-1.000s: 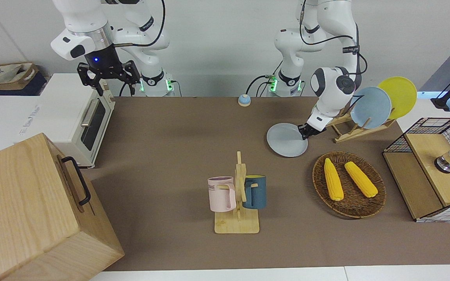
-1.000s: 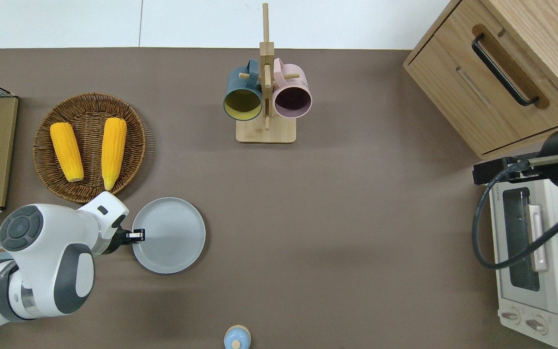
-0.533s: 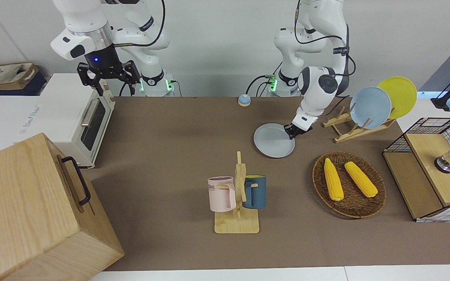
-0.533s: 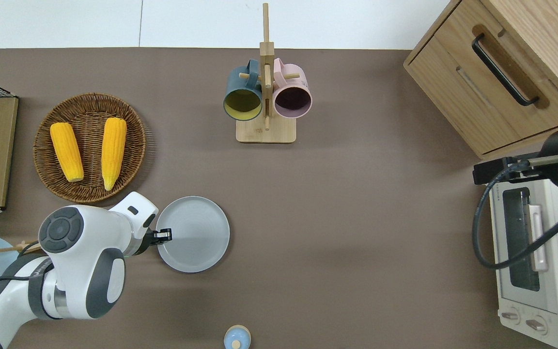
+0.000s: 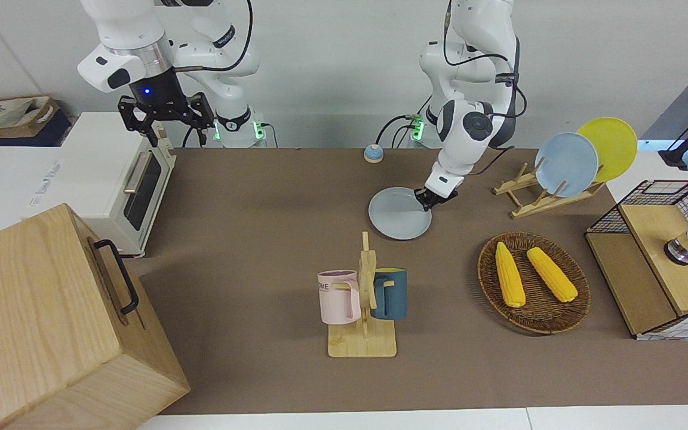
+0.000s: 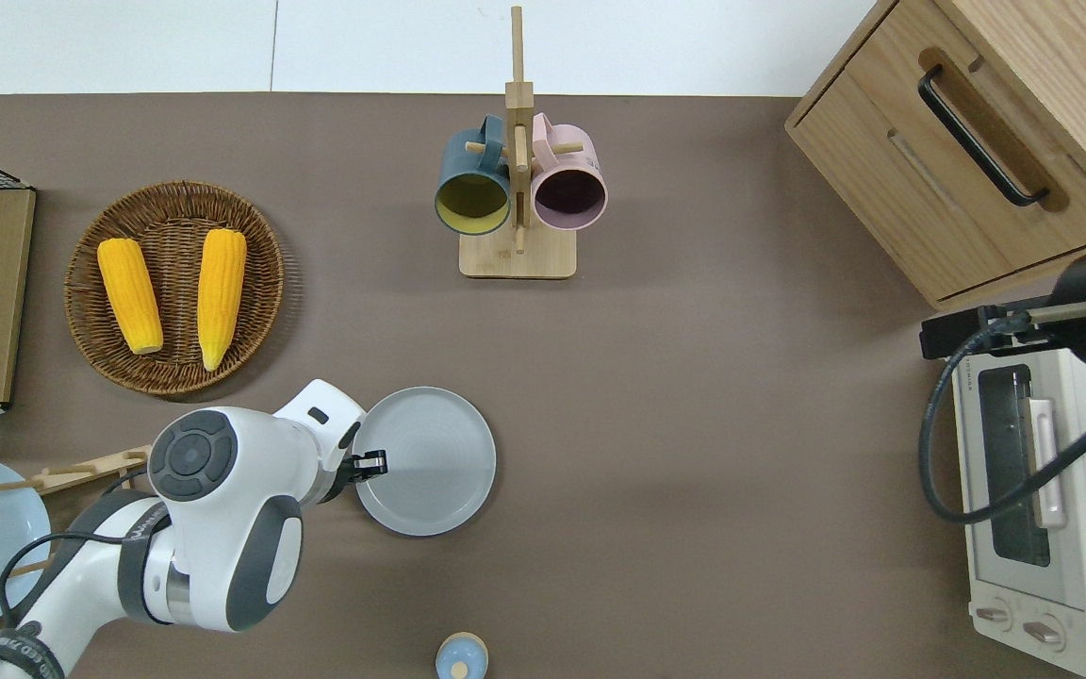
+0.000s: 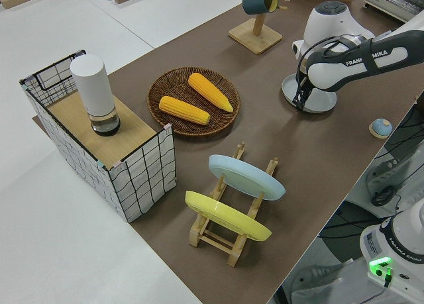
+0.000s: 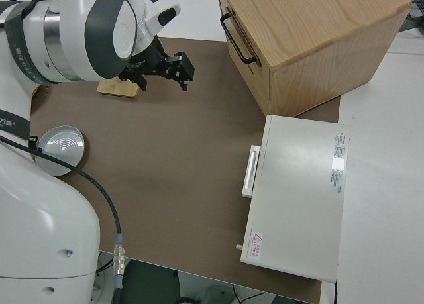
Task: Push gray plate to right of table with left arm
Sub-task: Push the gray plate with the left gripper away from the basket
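Pale gray plate (image 6: 435,462), round, low rim, flat on table (image 6: 675,424).

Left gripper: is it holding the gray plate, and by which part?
Cannot tell. The left gripper is at the gray plate's rim, on the left arm's end; a clamp or mere push can't be distinguished.

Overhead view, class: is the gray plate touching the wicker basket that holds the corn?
No: the gray plate lies apart from the wicker basket, with bare table between them.

Round, shallow, pale gray plate (image 5: 399,214) (image 6: 428,461) (image 7: 317,99) with low rim: lies flat and empty on the brown-matted rectangular table (image 5: 260,197) (image 6: 694,424), mid-table, nearer the robots than its centre.
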Robot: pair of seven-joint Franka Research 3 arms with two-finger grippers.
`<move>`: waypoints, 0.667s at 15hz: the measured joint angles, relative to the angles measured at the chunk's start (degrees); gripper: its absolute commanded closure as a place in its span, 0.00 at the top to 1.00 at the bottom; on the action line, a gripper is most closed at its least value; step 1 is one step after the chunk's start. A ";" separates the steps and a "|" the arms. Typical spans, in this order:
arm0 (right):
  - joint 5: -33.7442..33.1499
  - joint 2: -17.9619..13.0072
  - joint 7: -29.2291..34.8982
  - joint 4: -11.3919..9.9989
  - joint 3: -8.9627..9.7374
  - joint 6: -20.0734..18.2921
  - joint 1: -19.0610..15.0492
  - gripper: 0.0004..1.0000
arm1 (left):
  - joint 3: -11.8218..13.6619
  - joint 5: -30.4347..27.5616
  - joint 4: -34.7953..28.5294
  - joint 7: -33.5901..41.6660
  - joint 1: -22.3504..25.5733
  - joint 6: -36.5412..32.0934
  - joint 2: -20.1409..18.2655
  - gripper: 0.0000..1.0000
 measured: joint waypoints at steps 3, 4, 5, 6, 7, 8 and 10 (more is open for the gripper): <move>0.00 0.00 0.00 0.00 0.00 0.00 0.00 0.98 | -1.30 -1.61 1.13 -3.83 -2.81 0.27 0.94 0.00; 0.00 0.00 0.00 0.00 0.00 0.00 0.00 0.98 | -2.32 -2.08 1.65 -5.24 -3.20 0.59 1.43 0.00; 0.00 0.00 0.00 0.00 0.00 0.00 0.00 0.98 | -3.50 -2.27 2.20 -6.88 -3.44 1.13 2.00 0.00; 0.00 0.00 0.00 0.00 0.00 0.00 0.00 0.98 | -4.80 -2.35 2.78 -8.76 -3.59 1.84 2.65 0.00; 0.00 0.00 0.00 0.00 0.00 0.00 0.00 0.98 | -6.00 -2.39 3.37 -10.50 -3.64 2.30 3.33 0.00; 0.00 0.00 0.00 0.00 0.00 0.00 0.00 0.98 | -7.19 -2.41 4.09 -12.20 -3.66 2.59 4.06 0.00; 0.00 0.00 0.00 0.00 0.00 0.00 0.00 0.98 | -9.15 -2.46 5.56 -15.18 -3.67 3.11 5.45 0.00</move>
